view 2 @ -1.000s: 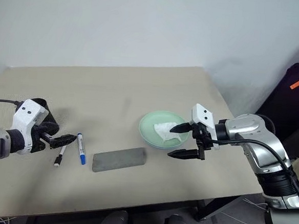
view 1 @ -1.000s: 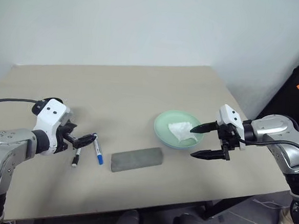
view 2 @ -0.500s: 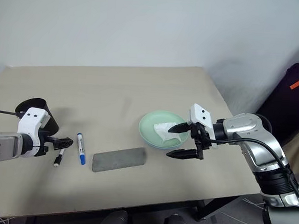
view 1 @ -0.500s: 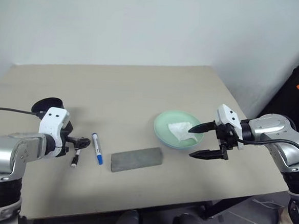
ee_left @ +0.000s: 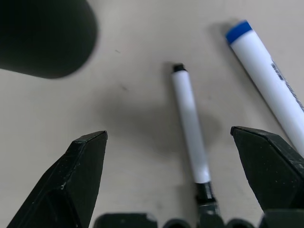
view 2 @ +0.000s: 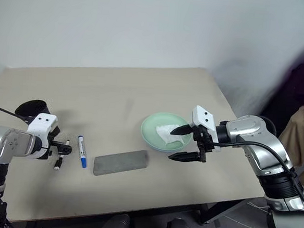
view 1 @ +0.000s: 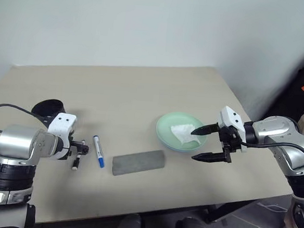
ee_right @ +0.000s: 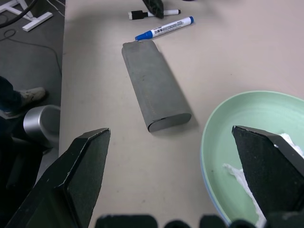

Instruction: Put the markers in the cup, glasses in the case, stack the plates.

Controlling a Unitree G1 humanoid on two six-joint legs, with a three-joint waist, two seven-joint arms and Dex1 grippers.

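You are on the markers step, by my reading: the bench [view 1: 143,87] carries everything, and your left hand [view 1: 79,149] is low over its left part, near the front edge, with its two black fingers spread wide and nothing between them. Your right hand [view 1: 208,144] hangs just above the bench's right part, beside the green plate [view 1: 167,126], jaws equally wide apart and empty. That light green plate sits right of centre with a crumpled white tissue [view 1: 185,133] in it, and a blue rim seems to show under its edge, though you cannot be sure a second plate lies beneath. The grey case [view 1: 138,161] lies shut, near the front edge at the middle, its long axis roughly along that edge, tilted a little. The black cup [view 1: 49,108] stands upright near the left edge, just behind your left hand. The blue-capped marker [view 1: 99,151] lies between hand and case, long axis running front to back, blue cap toward the front edge. The black-capped marker [ee_left: 191,130] lies just beside it, nearly parallel and apart from it, and in the left wrist view it sits between your open fingers, running along the way the hand points. The next move, I judge, calls for lowering until the fingers straddle its barrel, then closing across its width.
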